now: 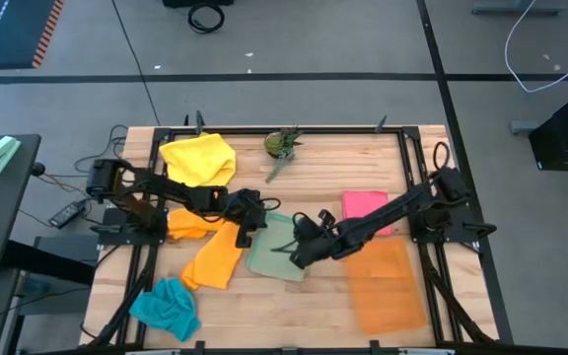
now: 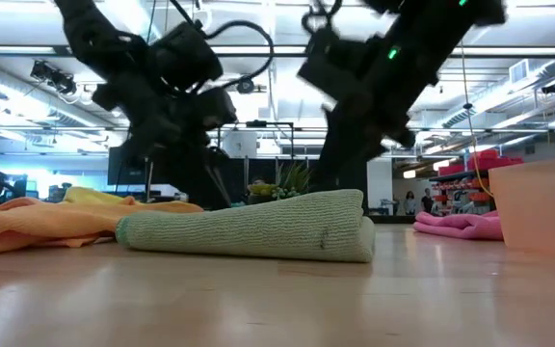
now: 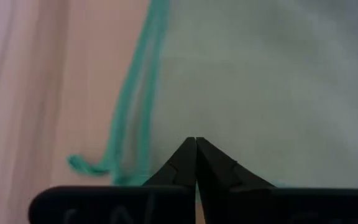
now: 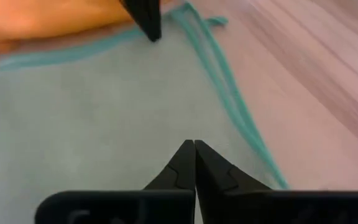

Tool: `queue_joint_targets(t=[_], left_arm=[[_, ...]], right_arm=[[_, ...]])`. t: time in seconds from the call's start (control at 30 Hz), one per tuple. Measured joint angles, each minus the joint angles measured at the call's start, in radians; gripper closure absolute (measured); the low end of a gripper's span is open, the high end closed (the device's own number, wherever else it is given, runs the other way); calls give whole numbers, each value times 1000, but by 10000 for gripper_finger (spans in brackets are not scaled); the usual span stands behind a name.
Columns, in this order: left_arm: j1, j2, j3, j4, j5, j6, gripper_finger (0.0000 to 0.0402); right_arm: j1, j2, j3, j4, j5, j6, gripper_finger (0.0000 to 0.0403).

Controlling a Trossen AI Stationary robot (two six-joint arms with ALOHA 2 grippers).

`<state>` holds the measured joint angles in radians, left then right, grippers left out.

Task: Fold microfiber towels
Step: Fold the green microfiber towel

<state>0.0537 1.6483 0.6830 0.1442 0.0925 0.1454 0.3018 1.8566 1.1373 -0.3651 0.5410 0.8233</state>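
A pale green towel (image 1: 276, 254) with a teal-stitched edge lies folded at the table's middle; its thick fold (image 2: 350, 226) shows in the low view. My left gripper (image 1: 248, 237) is shut at its far left corner, next to an orange towel (image 1: 211, 258). My right gripper (image 1: 297, 258) is shut above the towel's right part. A yellow towel (image 1: 200, 158), a pink towel (image 1: 365, 207) and a teal towel (image 1: 166, 308) lie loose around them. My left gripper is shut, empty, just above the pale green towel's top surface (image 3: 229, 124) just inside its teal edge, near the corner (image 4: 166, 28), slanting down from the table's left. The towel lies flat on the table. How many layers it has, I cannot tell. My right gripper is shut, empty, above the towel's top surface (image 4: 166, 118) a little inside the teal-stitched edge (image 4: 241, 118), slanting down from the table's right. The towel stays flat on the table.
An orange bin stands at the near right. A small green plant (image 1: 282, 146) stands at the far middle. Black frame rails (image 1: 432, 256) run along the table's sides. Bare wood (image 1: 294, 316) shows at the near middle.
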Motion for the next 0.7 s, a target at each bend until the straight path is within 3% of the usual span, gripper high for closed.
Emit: queue_joint_targets(t=[0.37, 0.7], left_arm=[[50, 80, 3, 47, 5, 2, 390], [62, -2, -1, 120, -6, 0, 374]], right_arm=[[-87, 0, -124, 1, -98, 55, 400], [-80, -47, -59, -71, -106, -7, 401]])
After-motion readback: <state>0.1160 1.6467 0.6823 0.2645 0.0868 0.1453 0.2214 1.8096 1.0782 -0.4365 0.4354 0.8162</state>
